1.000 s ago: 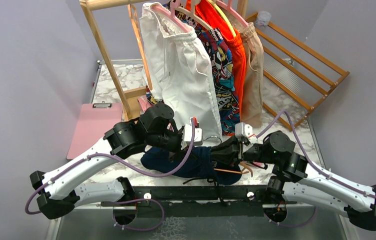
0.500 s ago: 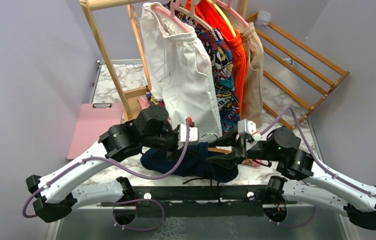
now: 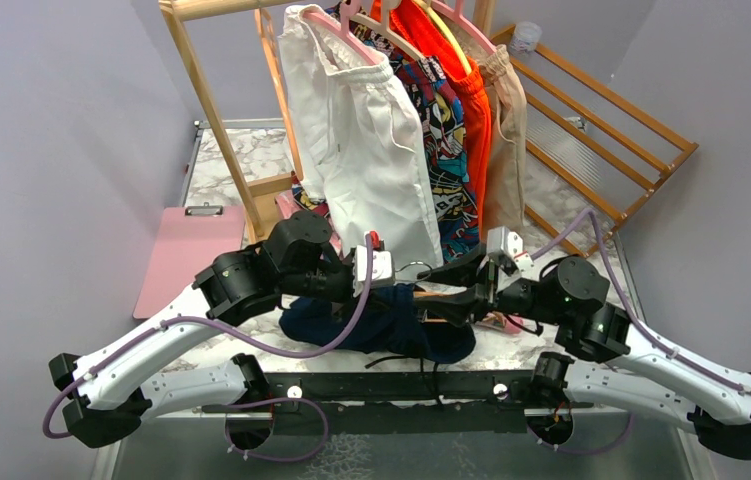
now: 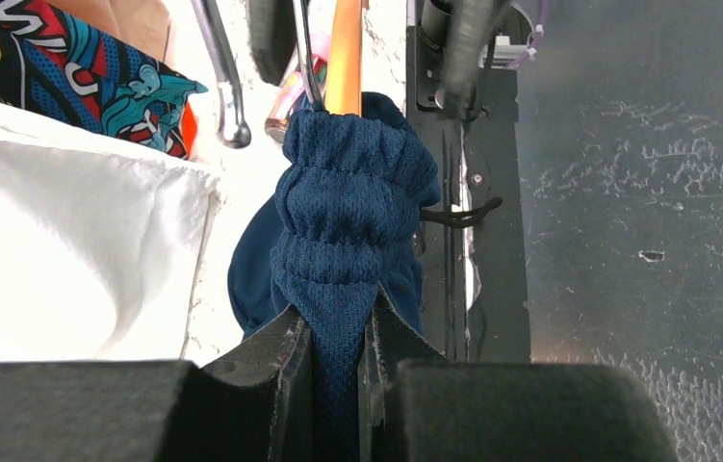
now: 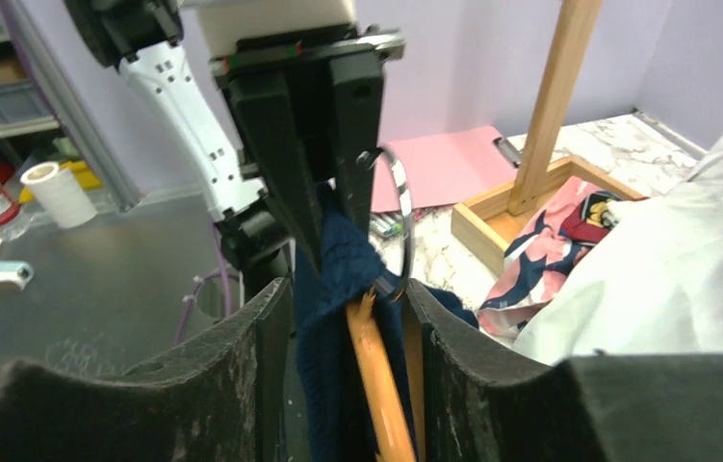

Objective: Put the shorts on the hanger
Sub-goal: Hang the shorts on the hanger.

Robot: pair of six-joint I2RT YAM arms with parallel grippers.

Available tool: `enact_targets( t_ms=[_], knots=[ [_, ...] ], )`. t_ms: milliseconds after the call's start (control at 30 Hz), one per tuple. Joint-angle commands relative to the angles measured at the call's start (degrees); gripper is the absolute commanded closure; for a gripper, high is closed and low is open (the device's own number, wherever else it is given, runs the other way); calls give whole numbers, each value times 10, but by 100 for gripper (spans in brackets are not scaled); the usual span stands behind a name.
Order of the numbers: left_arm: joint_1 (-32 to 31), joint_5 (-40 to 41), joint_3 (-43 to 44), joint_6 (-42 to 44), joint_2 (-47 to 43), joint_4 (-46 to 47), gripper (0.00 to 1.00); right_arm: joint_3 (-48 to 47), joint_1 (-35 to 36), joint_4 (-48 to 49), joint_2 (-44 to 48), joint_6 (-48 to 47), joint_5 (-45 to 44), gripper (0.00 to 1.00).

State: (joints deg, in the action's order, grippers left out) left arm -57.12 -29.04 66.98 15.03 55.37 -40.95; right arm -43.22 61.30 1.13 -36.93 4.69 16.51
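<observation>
The dark navy shorts (image 3: pixel 391 325) hang bunched from my left gripper (image 3: pixel 389 274), which is shut on their gathered waistband (image 4: pixel 352 202). The orange-tan wooden hanger (image 5: pixel 376 375) runs up through the fabric, and its metal hook (image 5: pixel 400 221) sticks out just past the left gripper's fingers (image 5: pixel 309 125). My right gripper (image 5: pixel 348 318) stands open around the hanger and a fold of the shorts (image 5: pixel 333 279), with a gap at its left finger. In the left wrist view the hanger (image 4: pixel 345 58) shows above the waistband, between the fingers of my right gripper.
A wooden clothes rack (image 3: pixel 201 90) behind carries white shorts (image 3: pixel 361 130), patterned shorts and orange shorts (image 3: pixel 471 100) on pink, beige and yellow hangers. A pink clipboard (image 3: pixel 186 255) lies at the left, and a slatted wooden frame (image 3: pixel 601 130) leans at the right. A black rail (image 3: pixel 401 385) runs along the near edge.
My right gripper has opened from shut and risen toward the hanger's hook end. My left gripper has held the shorts' waistband almost still.
</observation>
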Motion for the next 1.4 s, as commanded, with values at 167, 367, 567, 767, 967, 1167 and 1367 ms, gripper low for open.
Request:
enact_targets(
  t_ms=[167, 367, 567, 767, 967, 1167, 1367],
  knots=[
    [-2, -24, -1, -10, -15, 24, 100, -22, 2, 72, -15, 17, -60, 59],
    [-2, -28, -1, -14, -20, 29, 100, -32, 2, 73, -28, 15, -24, 99],
    [-2, -50, -1, -21, -20, 38, 87, -18, 2, 105, -19, 12, 26, 99],
    [-2, -60, 1, -21, -10, 38, 47, -15, 2, 120, -20, 11, 34, 99],
    [-2, -63, 4, -24, -5, 41, 38, -6, 2, 135, -19, 15, 28, 99],
    [-2, -55, -6, -27, -4, 50, 32, 20, 2, 174, -15, 36, 21, 99],
    [-2, -49, -20, -38, -3, 69, 19, 50, 2, 227, -9, 57, 13, 99]
  ],
)
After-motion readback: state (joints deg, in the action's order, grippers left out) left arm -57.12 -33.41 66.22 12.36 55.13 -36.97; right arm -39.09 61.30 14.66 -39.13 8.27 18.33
